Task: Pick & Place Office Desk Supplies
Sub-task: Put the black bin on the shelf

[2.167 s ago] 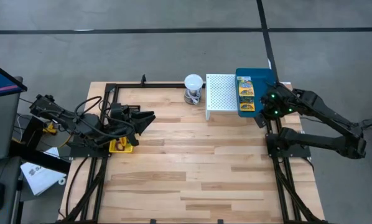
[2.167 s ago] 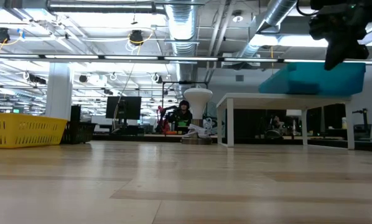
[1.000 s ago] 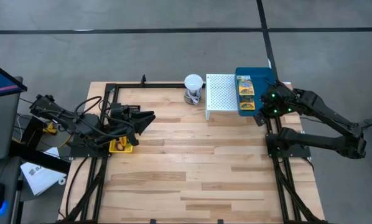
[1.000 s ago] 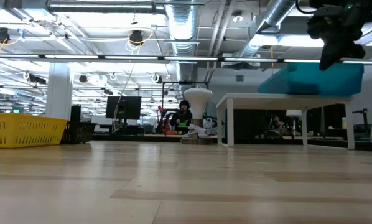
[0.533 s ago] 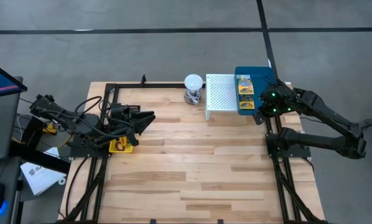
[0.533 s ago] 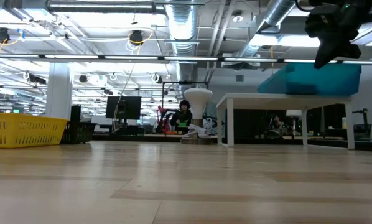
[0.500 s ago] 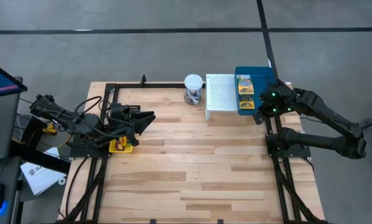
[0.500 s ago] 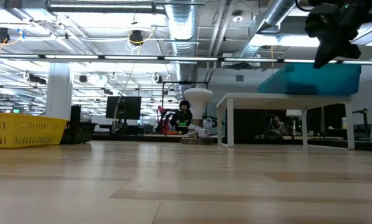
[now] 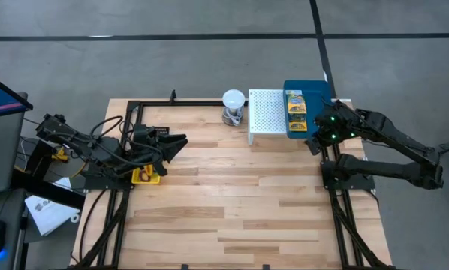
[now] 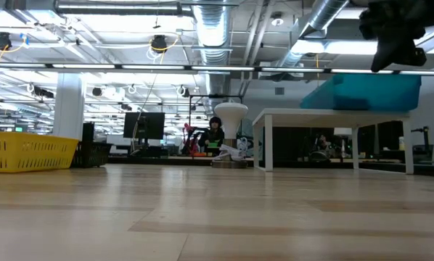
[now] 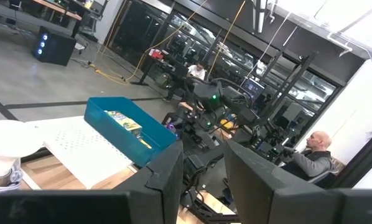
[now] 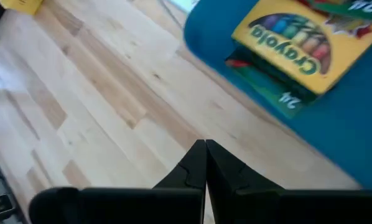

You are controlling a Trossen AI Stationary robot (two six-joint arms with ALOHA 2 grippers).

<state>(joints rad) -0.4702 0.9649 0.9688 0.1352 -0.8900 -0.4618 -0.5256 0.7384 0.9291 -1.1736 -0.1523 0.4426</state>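
The blue tray (image 9: 314,94) rests on the white perforated stand (image 9: 266,112) at the far right and holds printed crayon packets (image 9: 296,112). In the right wrist view one packet (image 12: 298,43) lies flat in the tray (image 12: 341,124). My right gripper (image 9: 312,144) hangs shut in the air beside the tray's near edge, its closed fingertips (image 12: 204,163) over bare wood. My left gripper (image 9: 181,140) waits at the left, level and open, with nothing between its fingers (image 11: 167,180). The yellow bin (image 9: 146,176) stands on the table under the left arm.
A white ball-topped object (image 9: 233,105) stands left of the stand. In the low view a black mesh basket (image 10: 93,154) sits beside the yellow bin (image 10: 28,152). The middle and near wood is bare (image 9: 232,202). A person (image 11: 310,155) sits beyond the table.
My right gripper has turned a little at its wrist beside the blue tray and swung slightly toward the table's right edge, still shut. The blue tray has shifted slightly left on the stand; nothing else on the table has moved.
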